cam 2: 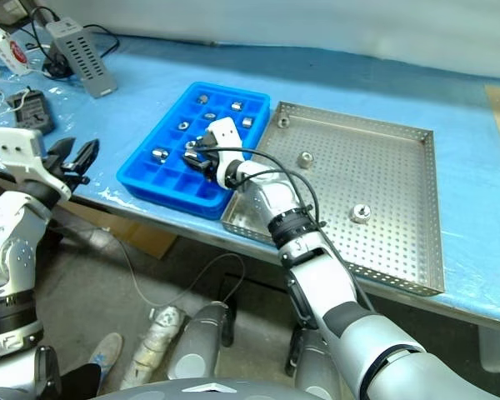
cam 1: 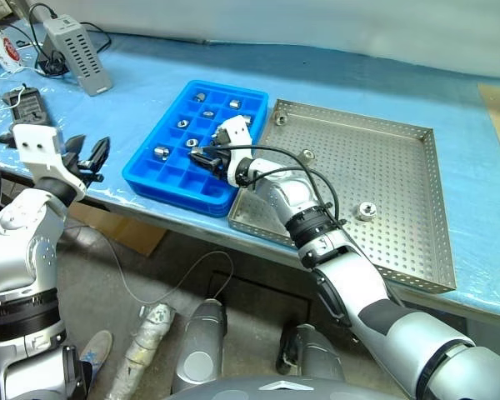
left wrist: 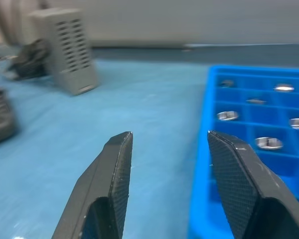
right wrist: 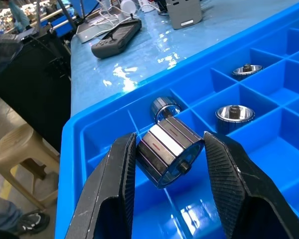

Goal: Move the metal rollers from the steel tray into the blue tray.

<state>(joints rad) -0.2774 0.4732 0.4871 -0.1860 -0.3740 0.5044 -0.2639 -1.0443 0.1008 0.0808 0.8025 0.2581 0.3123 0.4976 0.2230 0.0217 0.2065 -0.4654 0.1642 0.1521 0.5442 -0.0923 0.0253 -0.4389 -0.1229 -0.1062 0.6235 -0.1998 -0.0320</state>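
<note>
Rollers split between two trays

Steel tray [cam 1: 417, 208] on the blue counter [cam 1: 133, 108] holds three metal rollers [cam 1: 367, 211]. Blue tray [cam 1: 162, 179] beside it holds about six. Right gripper [right wrist: 169, 157], fingers clenched on one roller, hovers over the blue tray. Left gripper [left wrist: 169, 164], fingers released, hangs near a grey box [cam 1: 77, 52].
</note>
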